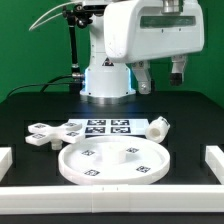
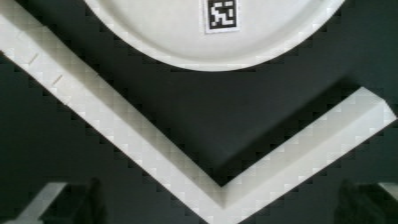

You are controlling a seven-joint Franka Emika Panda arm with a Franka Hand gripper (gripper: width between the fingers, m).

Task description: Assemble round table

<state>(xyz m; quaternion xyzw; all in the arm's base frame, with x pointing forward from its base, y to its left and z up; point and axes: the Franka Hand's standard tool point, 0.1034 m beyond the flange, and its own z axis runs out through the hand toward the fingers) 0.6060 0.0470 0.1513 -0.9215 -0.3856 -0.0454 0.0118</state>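
The large rimmed round disc (image 1: pixel 112 160) lies flat at the front middle of the table, and its tagged edge shows in the wrist view (image 2: pixel 214 35). The cross-shaped base (image 1: pixel 45 133) lies at the exterior view's left. The short cylinder leg (image 1: pixel 158 126) lies on its side at the right, next to the marker board. My gripper (image 1: pixel 162 76) hangs high above the front right of the table, open and empty, well clear of all parts. In the wrist view its dark fingertips (image 2: pixel 59 205) stand wide apart, and the gripper (image 2: pixel 214 208) holds nothing.
The marker board (image 1: pixel 105 127) lies flat behind the disc. White border rails run along the left (image 1: pixel 6 158), right (image 1: pixel 214 160) and front (image 1: pixel 110 196). A rail corner (image 2: pixel 222 170) shows in the wrist view. The robot base (image 1: pixel 107 82) stands at the back.
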